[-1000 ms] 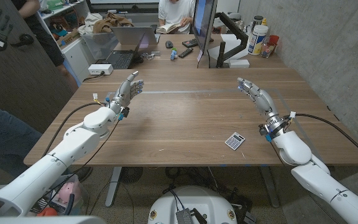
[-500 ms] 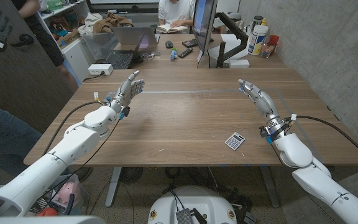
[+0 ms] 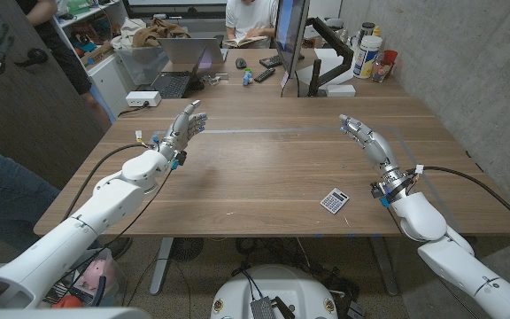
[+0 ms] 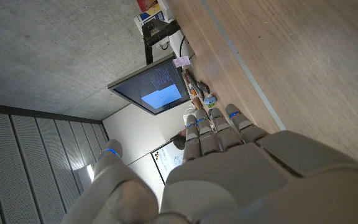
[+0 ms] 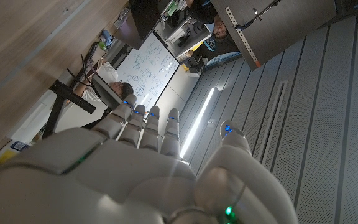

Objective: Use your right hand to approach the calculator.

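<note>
Currently calculator (image 3: 334, 201) lies on table (image 3: 264, 168) near front edge, well apart from right hand (image 3: 362, 135), nearer the robot and inward of it; hand empty, fingers extended

White arms, grey hands, black cables

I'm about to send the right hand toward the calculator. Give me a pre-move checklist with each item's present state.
1. Calculator in sight near the table's front edge: ok.
2. Right hand holds nothing, fingers apart: ok.
3. Right hand already at the calculator: not ok; it stands beyond it, apart.
4. Tabletop between right hand and calculator bare: ok.
5. Left hand far across the table, holding nothing: ok.
6. Calculator lying flat: ok; it faces up.
</note>
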### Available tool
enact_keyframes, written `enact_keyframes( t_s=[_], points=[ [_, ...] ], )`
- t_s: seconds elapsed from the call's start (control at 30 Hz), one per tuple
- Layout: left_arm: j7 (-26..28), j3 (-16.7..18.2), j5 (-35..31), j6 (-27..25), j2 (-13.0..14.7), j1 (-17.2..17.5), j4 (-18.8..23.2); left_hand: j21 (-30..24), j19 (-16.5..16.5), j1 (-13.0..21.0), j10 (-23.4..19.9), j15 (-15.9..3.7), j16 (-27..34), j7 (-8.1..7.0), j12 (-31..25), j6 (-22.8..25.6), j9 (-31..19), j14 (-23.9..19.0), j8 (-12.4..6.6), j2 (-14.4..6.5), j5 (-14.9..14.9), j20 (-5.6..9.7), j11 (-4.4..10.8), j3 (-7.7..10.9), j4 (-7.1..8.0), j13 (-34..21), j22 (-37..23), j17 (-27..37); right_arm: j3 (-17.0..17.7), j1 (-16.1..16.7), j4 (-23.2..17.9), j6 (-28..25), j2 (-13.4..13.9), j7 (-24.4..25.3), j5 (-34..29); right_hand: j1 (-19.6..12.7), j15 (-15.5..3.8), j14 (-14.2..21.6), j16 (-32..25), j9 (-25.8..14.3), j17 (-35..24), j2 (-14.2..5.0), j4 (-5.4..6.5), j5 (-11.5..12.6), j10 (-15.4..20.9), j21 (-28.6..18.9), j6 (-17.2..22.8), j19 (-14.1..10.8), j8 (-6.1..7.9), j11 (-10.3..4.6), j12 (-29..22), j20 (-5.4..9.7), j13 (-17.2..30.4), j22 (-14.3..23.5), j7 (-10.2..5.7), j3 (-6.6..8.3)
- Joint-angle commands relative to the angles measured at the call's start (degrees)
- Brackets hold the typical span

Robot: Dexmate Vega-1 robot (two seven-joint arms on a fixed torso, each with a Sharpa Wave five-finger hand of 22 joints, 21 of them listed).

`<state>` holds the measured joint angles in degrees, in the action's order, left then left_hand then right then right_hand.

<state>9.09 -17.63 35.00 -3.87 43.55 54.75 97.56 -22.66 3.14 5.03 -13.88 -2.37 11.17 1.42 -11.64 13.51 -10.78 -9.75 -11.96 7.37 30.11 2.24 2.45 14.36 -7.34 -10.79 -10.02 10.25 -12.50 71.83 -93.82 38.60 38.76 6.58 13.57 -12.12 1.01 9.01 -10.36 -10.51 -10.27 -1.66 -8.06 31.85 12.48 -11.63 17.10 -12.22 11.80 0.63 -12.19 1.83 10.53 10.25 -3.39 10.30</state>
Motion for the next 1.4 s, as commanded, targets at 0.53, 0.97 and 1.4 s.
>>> enact_keyframes(
  t_s=[0.53, 0.97, 1.4],
  points=[
    [-0.14, -0.79, -0.53, -1.0, -0.24, -1.34, 0.08, 0.46, 0.4, 0.51, -0.11, -0.69, -0.1, -0.13, -0.01, 0.39, -0.2, 0.06, 0.22, -0.12, 0.33, 0.71, 0.34, -0.41, 0.04, -0.13, -0.07, 0.24, 2.45, 3.93, -2.03, 0.94, 0.25, 2.5, -4.99, -0.97, -0.33, 0.79, -0.36, -0.25, -0.17, -0.05, -0.18, 0.17, 0.51, 0.03, 0.15, -0.21, -0.24, -0.51, -0.18, -0.79, 0.1, 0.23, -0.54, -0.11],
    [-0.57, -0.33, 0.26, -1.31, 0.11, -0.98, 0.58, 0.7, 0.48, 0.54, -0.17, -0.66, -0.07, -0.14, -0.03, 0.47, -0.21, 0.0, 0.21, -0.17, 0.36, 0.69, 0.39, -0.53, 0.07, -0.13, -0.08, 0.24, 3.3, 5.32, -3.73, 0.47, 0.14, 3.92, -8.34, -1.11, -0.33, 0.86, -0.34, -0.25, -0.17, -0.02, -0.17, 0.15, 0.54, 0.03, 0.26, -0.22, -0.23, -0.63, -0.18, -0.81, 0.11, 0.24, -0.67, -0.13],
    [-0.55, -1.19, -1.35, -1.75, 0.62, -1.97, 0.96, 0.9, 0.53, 0.58, -0.09, -0.65, -0.07, -0.21, 0.0, 0.46, -0.21, 0.01, 0.23, -0.21, 0.38, 0.69, 0.41, -0.62, 0.09, -0.13, -0.09, 0.24, 4.16, 6.54, -4.74, -0.25, 0.01, 4.83, -9.91, -1.26, -0.32, 0.91, -0.32, -0.26, -0.18, -0.01, -0.16, 0.15, 0.62, 0.02, 0.37, -0.24, -0.22, -0.69, -0.19, -0.82, 0.11, 0.24, -0.73, -0.13]
  ],
)
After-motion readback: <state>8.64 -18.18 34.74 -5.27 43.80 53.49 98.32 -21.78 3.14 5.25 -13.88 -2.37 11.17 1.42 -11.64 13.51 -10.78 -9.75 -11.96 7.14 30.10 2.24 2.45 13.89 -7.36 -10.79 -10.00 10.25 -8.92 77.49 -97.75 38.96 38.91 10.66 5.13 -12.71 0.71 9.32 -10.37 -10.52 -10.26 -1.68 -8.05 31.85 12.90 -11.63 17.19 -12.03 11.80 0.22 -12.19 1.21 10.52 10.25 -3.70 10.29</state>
